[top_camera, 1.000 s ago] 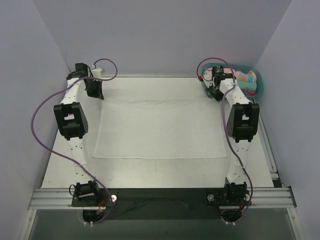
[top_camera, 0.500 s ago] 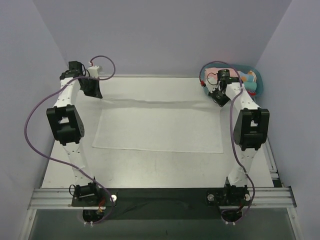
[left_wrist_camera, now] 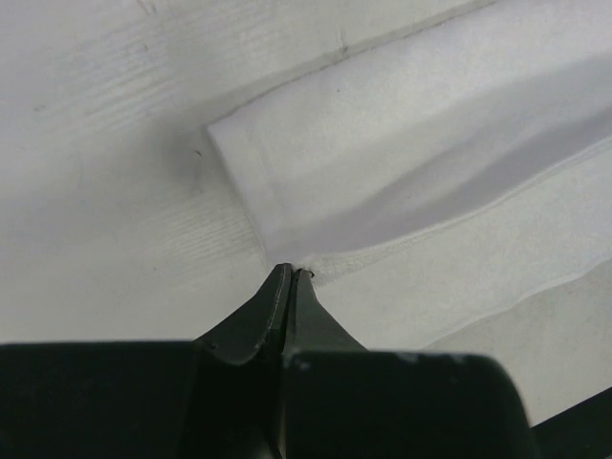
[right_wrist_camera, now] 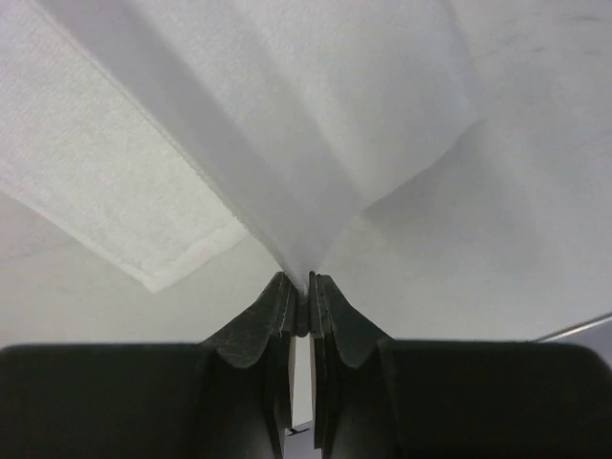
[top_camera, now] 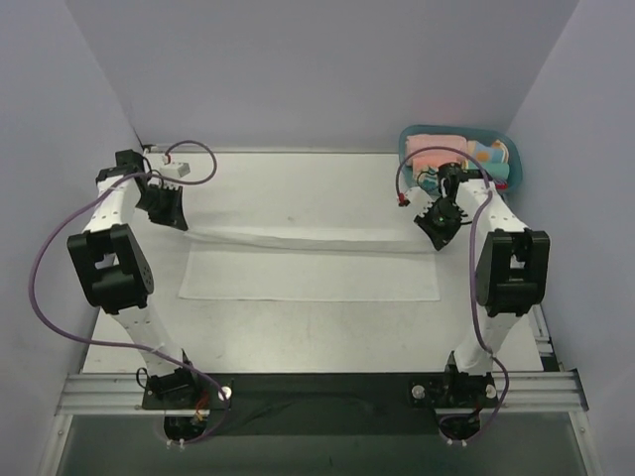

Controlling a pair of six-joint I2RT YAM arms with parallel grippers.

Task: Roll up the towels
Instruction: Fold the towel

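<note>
Nearest, along the front edge of the table [top_camera: 298, 178], a metal rail [top_camera: 317, 389] with both arm bases bolted on. Just beyond, the near part of the towel [top_camera: 308, 278]: white, flat on the tabletop, with a straight front edge running left to right between the two arms. Farther back, the towel's far edge raised off the surface and carried over the flat part, sagging slightly in the middle, strung from one pincer to the other. At its left corner, the left gripper [top_camera: 171, 220], fingers pressed together on the hem. Seen from the left wrist as two dark tips [left_wrist_camera: 290, 274] meeting on the stitched edge, with the cloth [left_wrist_camera: 411, 163] sloping away below in a soft fold. At the right corner, the right gripper [top_camera: 437, 234], likewise pinching the towel. Seen from the right wrist as a thin wedge of fabric [right_wrist_camera: 316, 124] caught between the closed tips [right_wrist_camera: 306, 283], fanning out beyond them. Looping off both arms, purple cables [top_camera: 45, 268]. Farthest, in the back right corner, a teal basket [top_camera: 405, 145] with coloured cloth items inside, well apart from the towel.
</note>
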